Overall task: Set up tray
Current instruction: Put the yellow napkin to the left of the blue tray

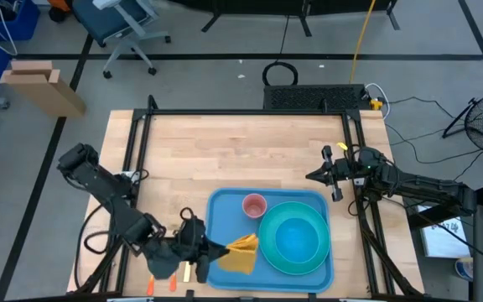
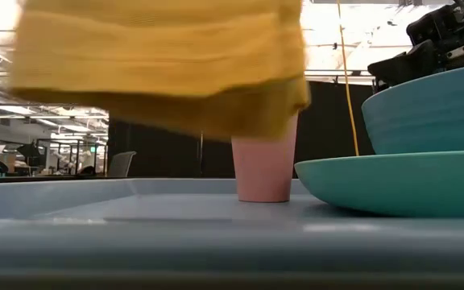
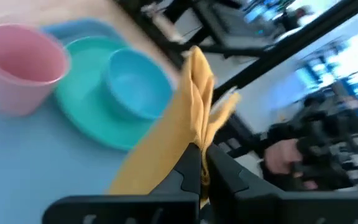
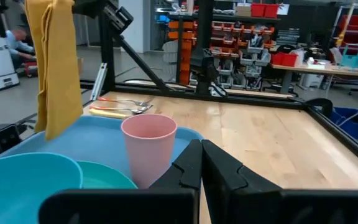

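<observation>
A wooden bench (image 1: 241,159) carries the blue tray (image 1: 225,205). The left gripper (image 1: 210,252), clamped on a soft yellow napkin (image 1: 241,252), hangs over its near corner; beyond sit cup (image 1: 254,205) and plate (image 1: 294,237). The tray looks stiff and light, best taken by its rim. The right gripper (image 1: 315,176) waits pressed together.

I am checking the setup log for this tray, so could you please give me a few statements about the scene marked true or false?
1. The left gripper holds the yellow cloth above the tray. True.
2. The pink cup lies tipped over. False: it stands upright on the tray.
3. The blue bowl sits on the turquoise plate. True.
4. The right gripper grips the cup. False: its fingers are shut on nothing, off the tray's right side.
</observation>
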Robot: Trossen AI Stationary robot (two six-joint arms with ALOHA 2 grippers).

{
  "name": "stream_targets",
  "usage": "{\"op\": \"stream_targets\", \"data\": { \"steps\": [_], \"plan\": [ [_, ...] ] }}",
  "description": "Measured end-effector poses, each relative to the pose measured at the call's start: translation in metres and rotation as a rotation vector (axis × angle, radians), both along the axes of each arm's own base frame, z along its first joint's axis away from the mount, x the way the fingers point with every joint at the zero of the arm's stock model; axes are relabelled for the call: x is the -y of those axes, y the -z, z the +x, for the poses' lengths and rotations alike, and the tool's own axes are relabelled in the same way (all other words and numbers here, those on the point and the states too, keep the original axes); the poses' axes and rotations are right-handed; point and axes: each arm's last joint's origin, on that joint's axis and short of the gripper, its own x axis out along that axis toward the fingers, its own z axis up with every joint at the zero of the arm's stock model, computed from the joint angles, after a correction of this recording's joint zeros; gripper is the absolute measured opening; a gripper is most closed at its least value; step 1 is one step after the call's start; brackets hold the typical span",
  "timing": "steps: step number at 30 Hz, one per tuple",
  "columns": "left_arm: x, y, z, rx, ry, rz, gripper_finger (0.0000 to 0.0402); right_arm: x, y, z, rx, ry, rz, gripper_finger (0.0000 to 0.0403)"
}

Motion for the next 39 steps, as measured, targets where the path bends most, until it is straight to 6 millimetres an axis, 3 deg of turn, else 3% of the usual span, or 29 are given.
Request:
{"op": "stream_targets", "data": {
  "steps": [4,9,13,24,32,39],
  "plan": [
    [-0.003,0.000,-0.006,-0.080,-0.045,-0.002,0.0005,0.000,0.000,0.000,0.002,-0.001,-0.001,0.0000],
    [-0.008,0.031,-0.011,-0.174,-0.083,0.021,0.0005,0.000,-0.003,0.000,0.028,-0.001,-0.010,0.0000],
    [-0.010,0.042,-0.014,-0.198,-0.093,0.035,0.0005,0.000,-0.003,0.000,0.034,-0.001,-0.012,0.0000],
    [-0.023,0.052,-0.017,-0.305,-0.118,0.142,0.0005,0.000,-0.003,0.000,0.029,-0.001,-0.009,0.0000],
    [-0.040,0.058,-0.014,-0.391,-0.155,0.228,0.0004,0.000,-0.003,0.000,0.027,-0.001,-0.009,0.0000],
    [-0.053,0.084,0.006,-0.551,-0.123,0.279,0.0005,0.000,-0.003,0.000,0.027,-0.001,-0.009,0.0000]
  ]
}}
